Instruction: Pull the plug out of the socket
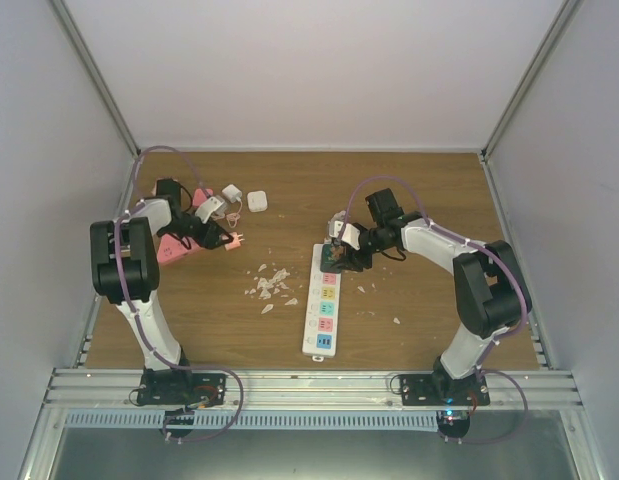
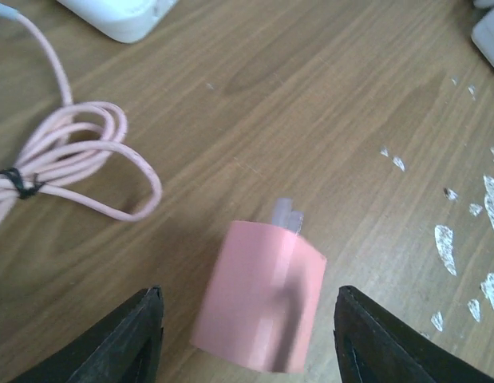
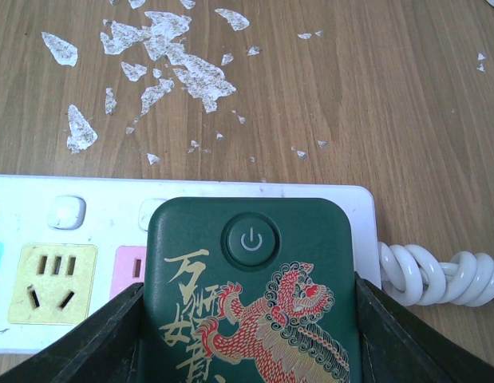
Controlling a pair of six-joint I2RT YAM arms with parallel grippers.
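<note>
The socket is a long white strip with pastel outlet faces, lying mid-table. In the right wrist view the socket shows a yellow and a pink face. A dark green plug with a power button and a red-gold lion sits over its cord end, prongs hidden. My right gripper is shut on this plug, one finger on each side. At the far left, a small pink plug lies on the wood between the spread jaws of my left gripper, which is open and clear of it.
A bundled pink cable lies just behind the pink plug. Two white chargers and a pink item sit near the left gripper. White flakes litter the wood left of the strip. The strip's coiled white cord trails off its end.
</note>
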